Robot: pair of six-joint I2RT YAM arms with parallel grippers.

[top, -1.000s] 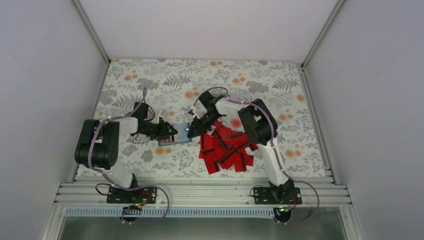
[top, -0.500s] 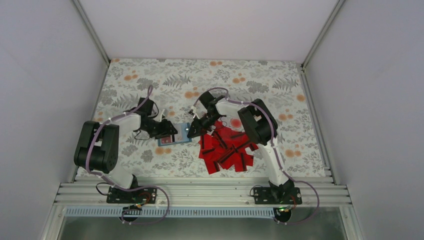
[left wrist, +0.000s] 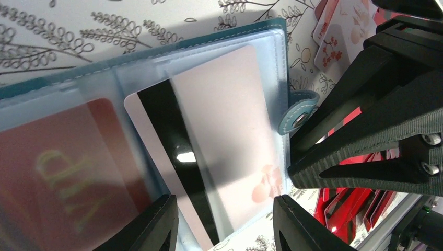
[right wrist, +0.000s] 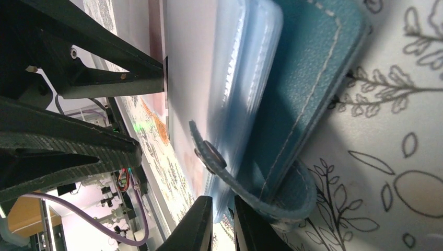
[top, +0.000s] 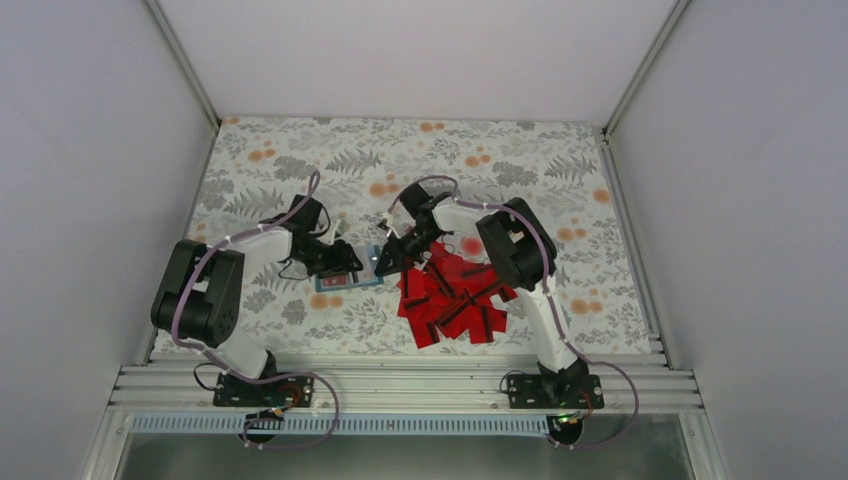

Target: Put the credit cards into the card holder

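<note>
The teal card holder point(top: 348, 272) lies open on the floral table between both grippers. In the left wrist view its clear pockets point(left wrist: 209, 78) face up. A white credit card with a black stripe point(left wrist: 224, 141) sits partway in the right pocket, and a red card point(left wrist: 68, 172) fills the left one. My left gripper point(left wrist: 224, 230) hangs open over the white card's near end. My right gripper point(right wrist: 223, 227) is shut on the holder's clear pocket edge beside the snap tab point(right wrist: 209, 154). The loose red credit cards point(top: 455, 300) lie heaped under the right arm.
A few white-faced cards point(left wrist: 339, 31) lie just beyond the holder's far corner. The right gripper's black fingers point(left wrist: 365, 136) crowd the holder's tab side. The aluminium rail point(top: 400, 385) runs along the near table edge.
My left gripper's jaws have widened a little over the white card, and the left forearm has shifted a little to the right. The right arm and the holder have stayed put.
</note>
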